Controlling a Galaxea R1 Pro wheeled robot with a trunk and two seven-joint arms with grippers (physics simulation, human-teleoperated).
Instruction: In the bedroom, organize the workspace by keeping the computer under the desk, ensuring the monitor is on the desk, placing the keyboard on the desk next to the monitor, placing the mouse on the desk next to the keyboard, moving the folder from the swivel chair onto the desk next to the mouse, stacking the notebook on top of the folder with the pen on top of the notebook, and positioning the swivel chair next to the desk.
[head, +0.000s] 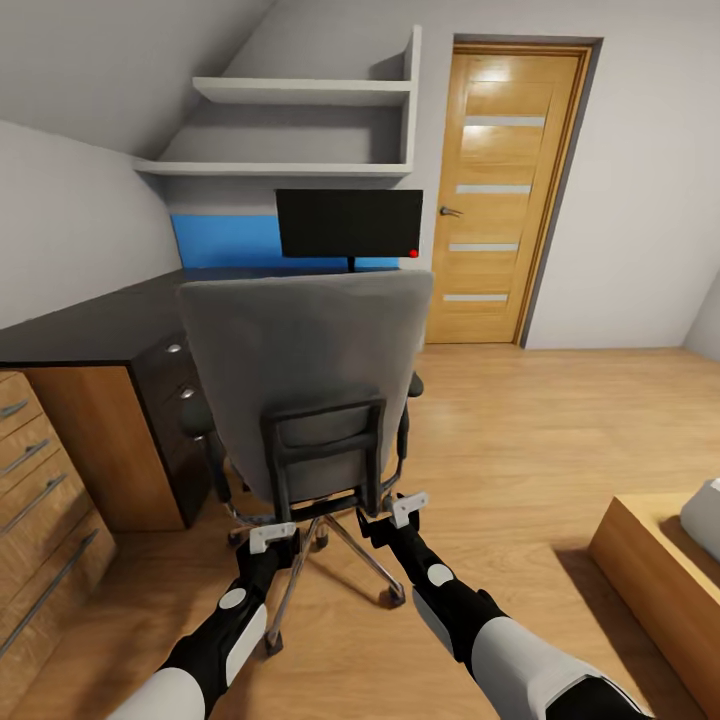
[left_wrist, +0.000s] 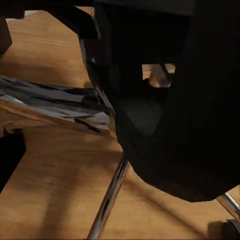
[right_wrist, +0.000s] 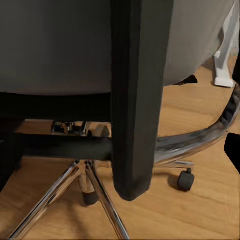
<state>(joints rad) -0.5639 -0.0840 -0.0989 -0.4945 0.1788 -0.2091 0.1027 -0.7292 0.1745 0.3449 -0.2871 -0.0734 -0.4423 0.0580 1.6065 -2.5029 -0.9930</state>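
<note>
The swivel chair (head: 305, 370) stands right in front of me with its grey back toward me, on a chrome star base (head: 345, 545). It blocks part of the black desk (head: 90, 325), where the black monitor (head: 348, 222) stands upright. My left gripper (head: 273, 532) is low at the chair's base, close under its black frame (left_wrist: 165, 100). My right gripper (head: 396, 506) is open at the back frame, and the black upright bar (right_wrist: 135, 100) stands between its spread fingers (right_wrist: 233, 150). Computer, keyboard, mouse, folder, notebook and pen are hidden or out of view.
A light wooden drawer unit (head: 40, 510) stands at the left beside the desk's drawers (head: 175, 385). A blue panel (head: 225, 240) and white shelves (head: 300, 130) are behind the desk. A wooden door (head: 505, 190) is at the back right, and low wooden furniture (head: 650, 560) at the right.
</note>
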